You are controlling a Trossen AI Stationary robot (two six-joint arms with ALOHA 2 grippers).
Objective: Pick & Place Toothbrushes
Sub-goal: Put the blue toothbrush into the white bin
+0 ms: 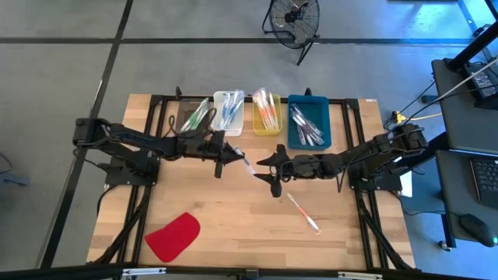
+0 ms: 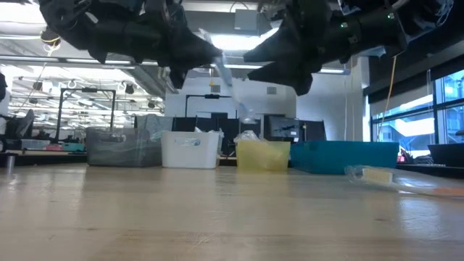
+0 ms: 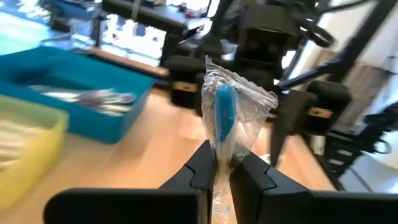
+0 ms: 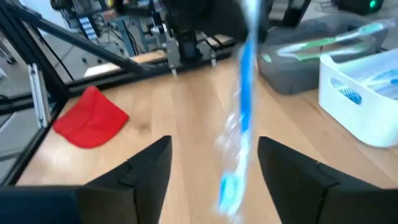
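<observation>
Left wrist view, toothbrush (image 3: 225,115) pinched in left hand (image 3: 224,171)

Blurred blue wrapped toothbrush (image 4: 239,134) across the right wrist view, its upper end behind the left pincer (image 4: 205,15).

The left arm reaches in from the left side of the surface toward its middle, forearm roughly level and raised clear of the surface. The left tool (image 1: 234,156) has its two fingers (image 3: 200,167) closed together on a wrapped blue toothbrush (image 3: 224,115). The right arm reaches in from the right side toward the middle, likewise raised. The right tool (image 1: 267,170) faces the left tool at close range, its fingers (image 4: 149,163) spread wide apart and gripping nothing.
</observation>
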